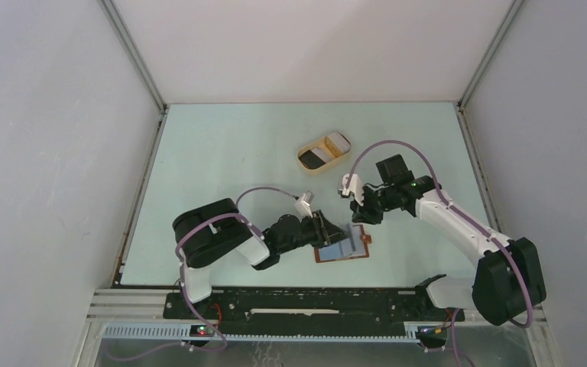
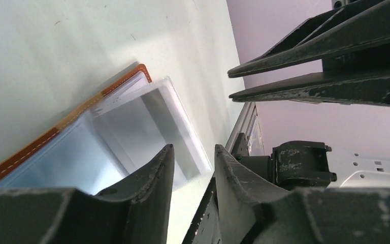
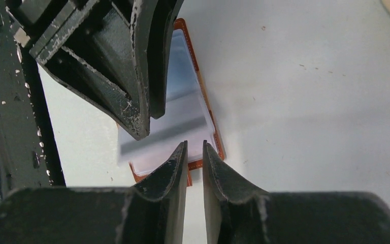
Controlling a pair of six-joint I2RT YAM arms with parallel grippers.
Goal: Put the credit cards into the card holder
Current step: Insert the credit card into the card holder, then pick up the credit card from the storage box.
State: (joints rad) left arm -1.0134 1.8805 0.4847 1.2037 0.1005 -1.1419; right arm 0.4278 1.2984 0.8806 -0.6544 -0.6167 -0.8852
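Note:
The card holder (image 1: 354, 246) lies open on the table, reddish-brown rim up, and shows in the left wrist view (image 2: 45, 136) and the right wrist view (image 3: 207, 109). A pale card with a grey stripe (image 2: 152, 122) lies on its inside, one end sticking out over the edge (image 3: 183, 119). My left gripper (image 1: 329, 229) hovers at the holder's left part, jaws a little apart and empty (image 2: 194, 152). My right gripper (image 1: 359, 210) is above the holder's far edge, jaws almost together with nothing between them (image 3: 193, 148). A black card (image 1: 317, 157) and a white card (image 1: 338, 141) lie in a tray.
The beige oval tray (image 1: 304, 160) stands behind the holder near the table's middle. The two grippers are close together over the holder; the left one's fingers (image 3: 142, 101) fill the right wrist view's upper left. White walls enclose the table, and a rail (image 1: 313, 306) runs along the near edge.

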